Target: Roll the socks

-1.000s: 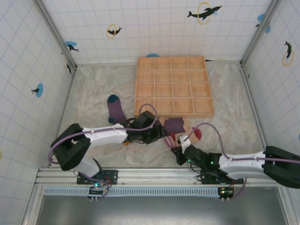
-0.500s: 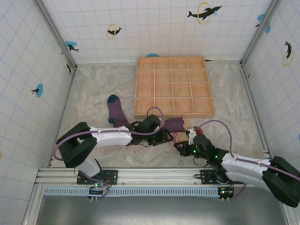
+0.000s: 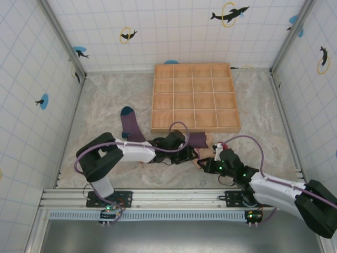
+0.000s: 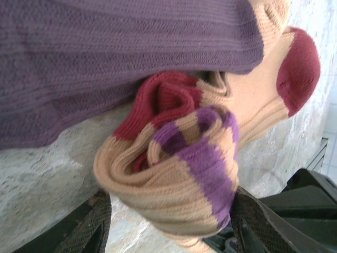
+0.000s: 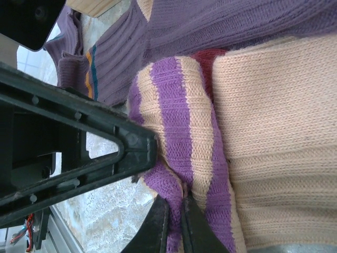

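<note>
My left gripper (image 4: 171, 200), spread wide, straddles the sock roll (image 4: 174, 158); my right gripper (image 5: 174, 224) pinches its striped edge tight. The wooden tray (image 3: 195, 129) sits near.

left arm (image 3: 131, 152): low, elbow folded back, forearm reaching right toward centre | left end effector (image 4: 171, 226): fingers apart, on either side of the rolled socks (image 4: 179, 158) | right arm (image 3: 274, 185): low, reaching in from the right | right end effector (image 5: 176, 224): fingertips pinched together on the socks
</note>
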Robot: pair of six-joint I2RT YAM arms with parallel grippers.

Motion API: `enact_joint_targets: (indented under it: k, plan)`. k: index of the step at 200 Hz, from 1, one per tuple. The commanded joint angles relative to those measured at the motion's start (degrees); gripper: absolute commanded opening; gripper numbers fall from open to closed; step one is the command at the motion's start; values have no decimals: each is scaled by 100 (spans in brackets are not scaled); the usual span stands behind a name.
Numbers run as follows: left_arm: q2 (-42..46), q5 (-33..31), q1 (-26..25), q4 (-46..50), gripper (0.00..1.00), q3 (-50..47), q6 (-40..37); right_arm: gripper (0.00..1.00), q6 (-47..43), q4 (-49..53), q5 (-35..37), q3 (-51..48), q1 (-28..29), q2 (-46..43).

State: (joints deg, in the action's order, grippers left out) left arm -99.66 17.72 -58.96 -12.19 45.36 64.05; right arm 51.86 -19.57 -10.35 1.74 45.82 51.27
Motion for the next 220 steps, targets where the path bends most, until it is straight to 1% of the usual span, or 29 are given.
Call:
enact_joint_targets:
  k: [1,29,41,52,63,74,91,104,114,133,160,174,201,220]
  plan:
    - [-246,-122,-52,-85,61,146,208,0,71,503,-16,-842,-99,146]
    - [-441,-87,-72,-83,60,247,331,0,65,490,-36,-841,-117,182]
    - [-512,-60,-79,-74,55,280,366,0,63,496,-27,-842,-122,158]
    - [-551,-70,-75,26,46,318,397,0,48,523,-20,-834,-129,123]
    - [-587,-146,-72,296,32,414,360,0,-46,570,-29,-788,-127,71]
    - [-615,-176,-54,593,17,509,318,8,-195,696,-45,-701,-127,13]
    - [-611,-122,-3,855,0,561,258,23,-434,997,-12,-480,-108,-53]
    - [-541,-104,40,956,0,524,257,32,-691,1311,104,-213,-9,-120]
    - [-434,-148,73,1009,0,462,265,37,-870,1620,342,24,200,-196]
    - [-170,-258,142,1195,0,363,268,41,-1118,2134,1016,563,730,-295]
    - [275,-339,236,1365,0,11,299,47,-1344,2482,1786,1224,1386,-176]
    - [546,-436,276,1432,0,-240,374,51,-1523,2720,2332,1613,1843,58]
    - [995,-638,340,1524,0,-574,530,58,-1880,2950,3638,2193,2690,684]
    - [1195,-731,341,1576,0,-681,590,61,-2059,2824,4184,2435,3122,1185]
